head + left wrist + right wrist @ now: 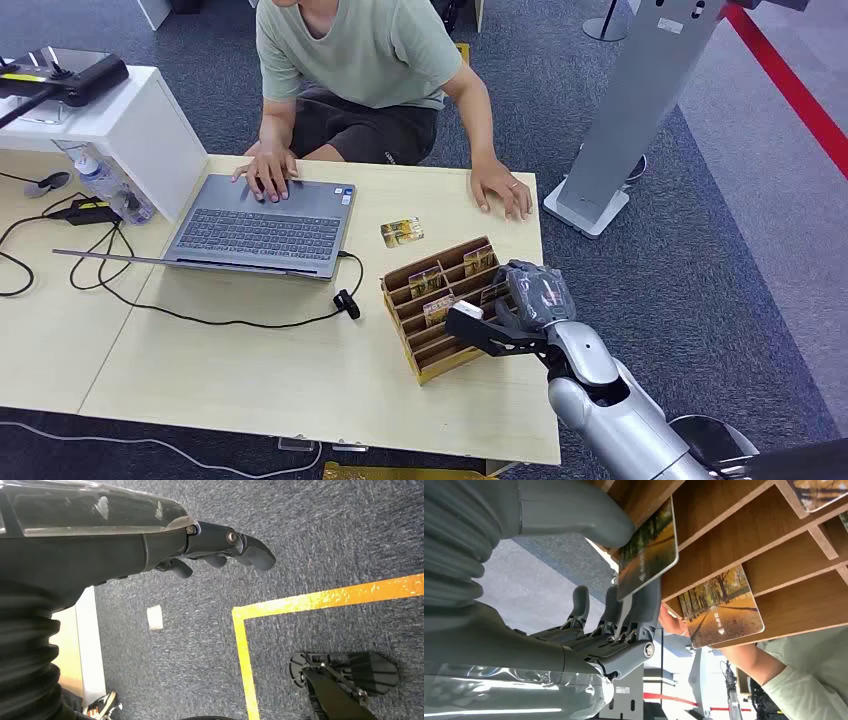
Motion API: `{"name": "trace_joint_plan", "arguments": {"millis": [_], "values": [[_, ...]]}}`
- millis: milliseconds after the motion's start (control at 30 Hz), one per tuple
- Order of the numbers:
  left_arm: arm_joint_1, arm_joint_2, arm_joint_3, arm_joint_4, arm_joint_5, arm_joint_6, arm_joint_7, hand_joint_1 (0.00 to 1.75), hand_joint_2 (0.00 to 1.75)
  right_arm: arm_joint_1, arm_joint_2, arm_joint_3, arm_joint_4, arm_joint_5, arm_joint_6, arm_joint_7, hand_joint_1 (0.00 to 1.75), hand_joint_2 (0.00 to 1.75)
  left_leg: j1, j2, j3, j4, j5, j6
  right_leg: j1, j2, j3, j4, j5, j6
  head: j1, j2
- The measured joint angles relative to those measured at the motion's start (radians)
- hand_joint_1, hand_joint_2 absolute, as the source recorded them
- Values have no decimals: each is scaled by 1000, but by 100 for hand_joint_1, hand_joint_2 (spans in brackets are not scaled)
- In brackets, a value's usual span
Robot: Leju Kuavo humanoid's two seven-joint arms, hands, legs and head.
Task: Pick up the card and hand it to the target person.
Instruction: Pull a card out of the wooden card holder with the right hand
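A laptop lies open at the left of the pale worktop, a seated person resting one hand on its keyboard and the other flat near the worktop's far right corner. A black cable trails from the laptop to a small plug. Further right, a loose card lies flat between the laptop and the person's right-side hand. Just in front of it stands a cardboard rack of slanted slots, several holding picture cards.

At the rack's right end the robot's right hand reaches in. The right wrist view shows the thumb on one face of a card with an autumn-tree print and the dark fingers behind its other face, so the hand appears to pinch the card at its free edge, though how firmly it bears on it is hard to tell from this angle. The card sits part-way in its slot, its far end hidden by the divider.

The left hand hangs over blue carpet beside a yellow floor line, fingers loosely curled, holding nothing.

The card looks thin, light, stiff and glossy, so likely slippery; the sound hold is across both flat faces near the exposed edge, drawn out along the slot so it does not bend or jam against the cardboard.
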Motion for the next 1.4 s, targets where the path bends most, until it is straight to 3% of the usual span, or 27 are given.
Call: {"name": "trace_joint_plan", "arguments": {"millis": [400,733,1400], "values": [[0,0,0,0,-7,-1,-2,0,175,3,-2,-6,0,0,-4,1,105,175,0,0,0,0,0,0,0,0,0,0,0,0,0,0],[0,0,0,0,-7,-1,-2,0,175,5,-2,-18,0,0,-5,-3,128,175,0,0,0,0,0,0,0,0,0,0,0,0,0,0],[0,0,-7,0,-11,17,-3,0,175,5,-2,-24,8,-3,-11,-17,134,175,0,0,1,0,0,0,0,0,1,0,0,0,0,0]]}}
